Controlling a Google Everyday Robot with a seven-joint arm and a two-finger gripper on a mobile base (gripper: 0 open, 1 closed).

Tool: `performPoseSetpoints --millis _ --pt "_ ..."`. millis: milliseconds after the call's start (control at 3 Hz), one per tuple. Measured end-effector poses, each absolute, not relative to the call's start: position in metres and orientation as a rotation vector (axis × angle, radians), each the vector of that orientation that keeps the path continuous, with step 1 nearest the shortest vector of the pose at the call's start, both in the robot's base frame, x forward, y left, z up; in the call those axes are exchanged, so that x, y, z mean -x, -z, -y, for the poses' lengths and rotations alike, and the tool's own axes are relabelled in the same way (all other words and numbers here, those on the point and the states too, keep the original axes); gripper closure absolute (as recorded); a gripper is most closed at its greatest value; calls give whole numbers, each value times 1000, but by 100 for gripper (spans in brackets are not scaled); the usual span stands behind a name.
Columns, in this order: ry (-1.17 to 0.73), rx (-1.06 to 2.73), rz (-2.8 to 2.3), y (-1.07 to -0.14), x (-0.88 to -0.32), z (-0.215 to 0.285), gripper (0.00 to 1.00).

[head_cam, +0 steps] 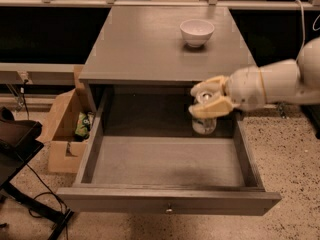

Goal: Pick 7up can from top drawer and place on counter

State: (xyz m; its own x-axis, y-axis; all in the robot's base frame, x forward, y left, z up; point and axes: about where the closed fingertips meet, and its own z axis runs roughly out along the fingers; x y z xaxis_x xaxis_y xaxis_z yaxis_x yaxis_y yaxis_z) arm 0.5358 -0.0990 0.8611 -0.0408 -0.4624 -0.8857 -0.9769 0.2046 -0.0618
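Aloft over drawer: tool, silvery can

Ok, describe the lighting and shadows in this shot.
Camera view: even light falls on the counter, with a soft shadow beneath the white bowl; the top drawer darkens toward its back, where the gripper holds the 7up can; a faint dark patch lies on the drawer floor.

Our white arm comes in from the right edge of the frame, forearm nearly level, at mid-height. At its end our gripper points left, just right of centre, its two tan fingers closed on the top of the 7up can, whose body shows below them.
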Motion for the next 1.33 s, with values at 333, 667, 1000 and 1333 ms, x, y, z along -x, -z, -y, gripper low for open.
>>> performPoseSetpoints --millis 333,667,1000,1333 --pt "-804 1434 -1716 -913 -552 98 100" --pt "-930 1402 -1845 -925 -586 94 100" --pt "-928 1189 -1942 -942 -652 123 100" --pt "-806 1035 -1927 -984 -685 163 100"
